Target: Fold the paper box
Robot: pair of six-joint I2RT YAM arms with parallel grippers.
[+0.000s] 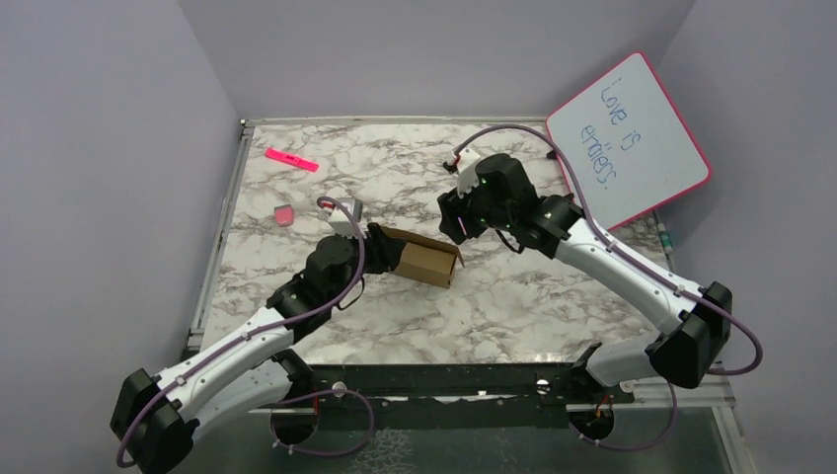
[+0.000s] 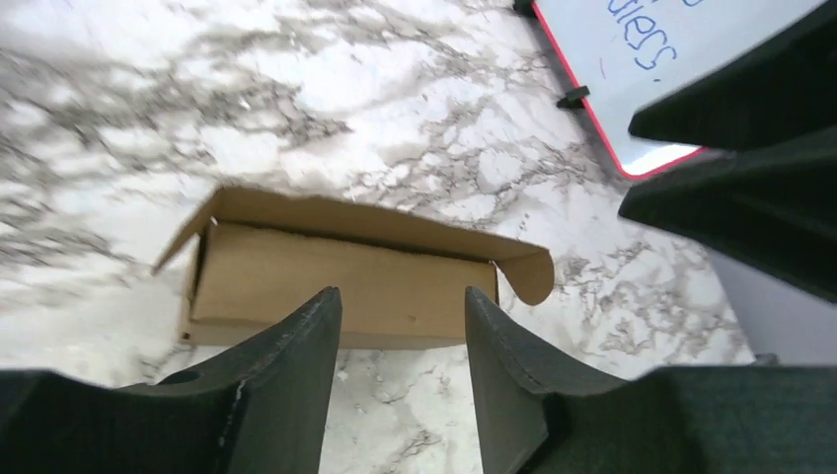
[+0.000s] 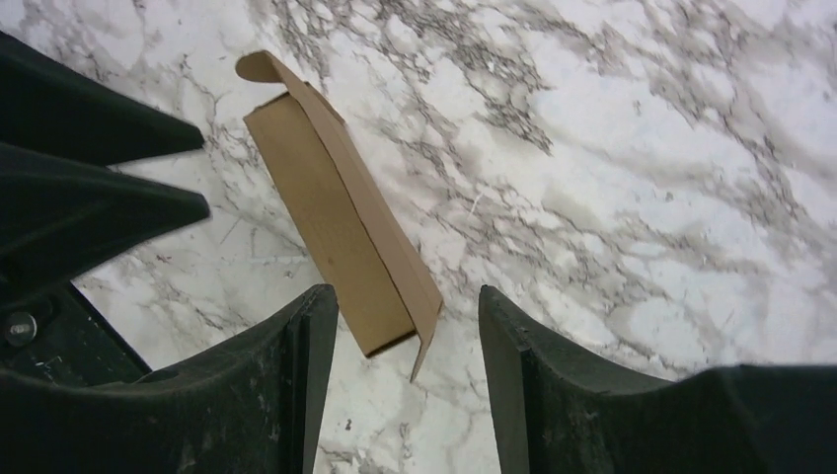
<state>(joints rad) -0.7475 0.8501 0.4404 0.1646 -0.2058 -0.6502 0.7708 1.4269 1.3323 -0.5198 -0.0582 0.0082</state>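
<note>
The paper box [image 1: 426, 259] is a small brown rectangular box lying on the marble table, its long lid flap standing slightly ajar with a rounded tab at one end. My left gripper [image 1: 381, 247] sits at the box's left end. In the left wrist view the box [image 2: 345, 281] lies just beyond the left gripper [image 2: 403, 296], which is open and holds nothing. My right gripper [image 1: 457, 223] hovers over the box's right end. In the right wrist view it [image 3: 407, 294] is open, and the box [image 3: 336, 217] is free on the table below it.
A pink-framed whiteboard [image 1: 632, 138] leans at the back right. A pink marker [image 1: 292, 159] and a pink eraser [image 1: 283, 214] lie at the back left. Grey walls close three sides, and a metal rail [image 1: 494, 380] runs along the near edge.
</note>
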